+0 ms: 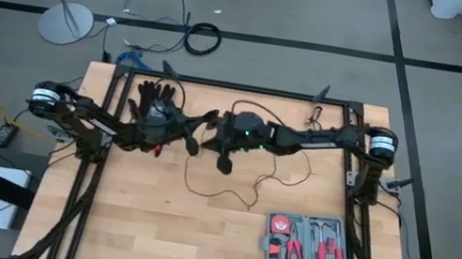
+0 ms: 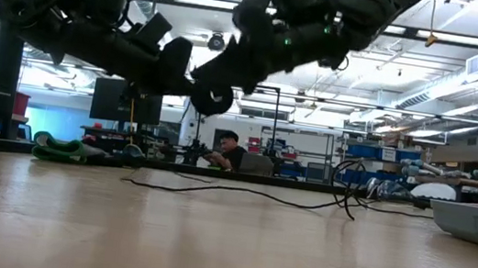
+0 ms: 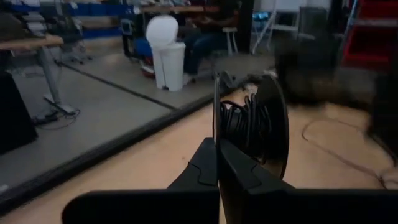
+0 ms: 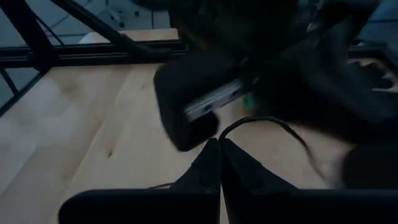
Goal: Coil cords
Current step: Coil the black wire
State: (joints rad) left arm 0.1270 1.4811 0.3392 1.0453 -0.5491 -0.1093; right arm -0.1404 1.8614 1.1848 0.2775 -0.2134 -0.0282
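The cord is a thin black wire whose slack loops lie on the wooden table [image 1: 147, 229] at the middle [image 1: 245, 184] and show in the low view [image 2: 240, 193]. Its round black disc [image 3: 264, 127] hangs above the table [image 2: 211, 101] with wire wound in its groove. My left gripper [image 3: 217, 163] is shut on the disc at the far middle [image 1: 191, 137]. Facing it at close range, my right gripper [image 4: 219, 144] is shut, with the wire [image 4: 261, 121] running out from its tips. My left gripper pinches the disc's near flange at its rim [image 3: 216, 127] between its two fingers, reaching about level from the table's left. The disc stands on edge, lifted clear of the table. My right gripper pinches a single strand of wire [image 4: 221, 133] at its fingertips, slanting down from the table's right. The strand arcs away from the tips, slack.
A black glove [image 1: 156, 97] lies at the far left of the table, behind my left arm. An open grey tool case [image 1: 307, 248] with red-handled tools sits at the near right. The near half of the table holds nothing else.
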